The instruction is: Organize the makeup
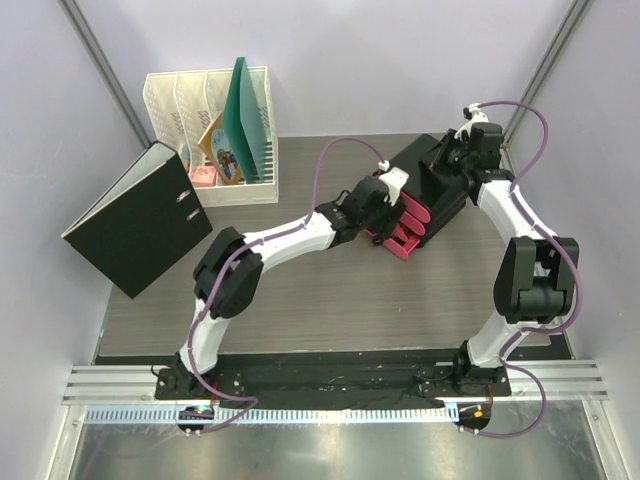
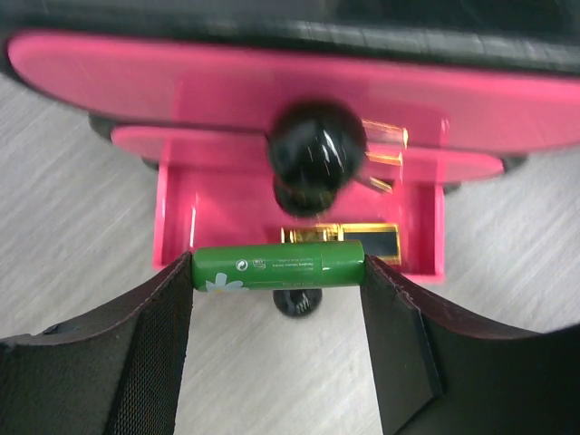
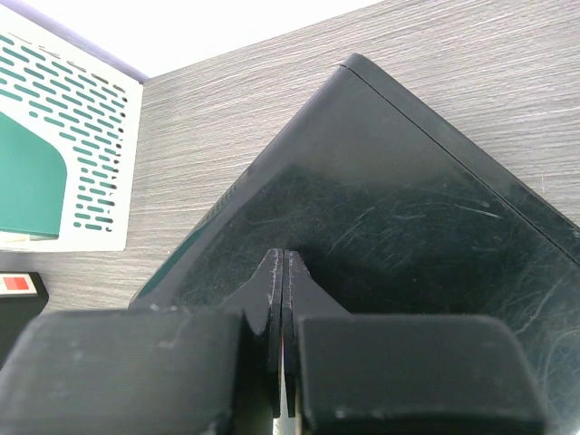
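Note:
A small green tube [image 2: 277, 265] with a daisy print is clamped end to end between the fingers of my left gripper [image 2: 277, 274], just above the front edge of the open lowest pink drawer [image 2: 177, 227]. Gold-and-black cases [image 2: 355, 239] lie inside that drawer. A round black knob [image 2: 317, 156] sits on the drawer front above it. In the top view my left gripper [image 1: 388, 207] is at the pink drawers [image 1: 408, 238] of the black box [image 1: 432, 185]. My right gripper [image 3: 284, 260] is shut and empty, its tips resting on the box's black top [image 3: 399, 208], at the far corner [image 1: 462, 152].
A white file rack [image 1: 205, 135] with a green folder [image 1: 246, 115] stands at the back left. A black ring binder [image 1: 135, 222] leans off the table's left edge. The rack's perforated side [image 3: 68, 136] shows left of the box in the right wrist view.

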`<state>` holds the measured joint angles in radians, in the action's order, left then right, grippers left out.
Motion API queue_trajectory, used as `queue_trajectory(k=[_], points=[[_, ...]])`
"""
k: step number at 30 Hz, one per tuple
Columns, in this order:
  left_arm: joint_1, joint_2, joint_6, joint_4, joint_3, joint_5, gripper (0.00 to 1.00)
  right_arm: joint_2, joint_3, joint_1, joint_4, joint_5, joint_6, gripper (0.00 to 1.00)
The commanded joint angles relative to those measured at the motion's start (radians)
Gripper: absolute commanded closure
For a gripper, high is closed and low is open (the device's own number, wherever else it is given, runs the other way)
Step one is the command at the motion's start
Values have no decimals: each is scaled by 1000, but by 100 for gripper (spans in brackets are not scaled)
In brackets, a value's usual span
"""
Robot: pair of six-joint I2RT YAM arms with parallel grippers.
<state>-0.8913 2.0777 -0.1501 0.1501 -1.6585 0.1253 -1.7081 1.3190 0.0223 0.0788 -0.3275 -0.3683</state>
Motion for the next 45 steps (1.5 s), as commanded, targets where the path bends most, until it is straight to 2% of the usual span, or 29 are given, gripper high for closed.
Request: queue_trajectory(k=[1,4,5,7,8,10,11,13,14,19,21,22,23,26,31,35,45], points=[[11,71,9,-43,-95,25,93,-105,-101,-13,365,50,60,99],[15,108,4,-27,-127,16,83,-104,-99,-13,365,51,58,99],[15,110,-9,-30,-129,16,70,-102,-99,-13,365,51,60,99],[18,113,-17,-32,-116,11,52,-105,-98,-13,365,51,60,99],[18,113,-22,-35,-112,13,40,-107,-96,-13,365,51,58,99],[20,108,-20,-37,-106,17,28,-108,-98,-13,365,51,57,99],[20,105,-16,-40,-103,19,16,-110,-96,-13,365,50,57,99],[20,93,-3,-47,-103,25,8,-110,-98,-13,365,50,58,99],[22,88,0,-52,-101,30,0,-110,-98,-13,365,50,58,99],[22,65,15,-63,-113,34,0,-113,-98,-15,365,48,57,99],[22,45,20,-63,-104,34,5,-113,-96,-15,363,48,57,99],[23,35,21,-63,-93,33,11,-111,-96,-15,363,48,57,99],[23,13,24,-63,-84,33,44,-113,-96,-15,363,48,57,99],[23,-24,23,-60,-2,39,100,-114,-96,-15,365,42,52,99],[23,-94,0,-95,137,27,100,-119,-104,-19,360,42,54,99],[25,-79,-43,-122,196,14,100,-127,-101,-19,357,42,54,99],[54,44,-200,-247,157,-114,100,-128,-104,-19,355,45,55,99]])
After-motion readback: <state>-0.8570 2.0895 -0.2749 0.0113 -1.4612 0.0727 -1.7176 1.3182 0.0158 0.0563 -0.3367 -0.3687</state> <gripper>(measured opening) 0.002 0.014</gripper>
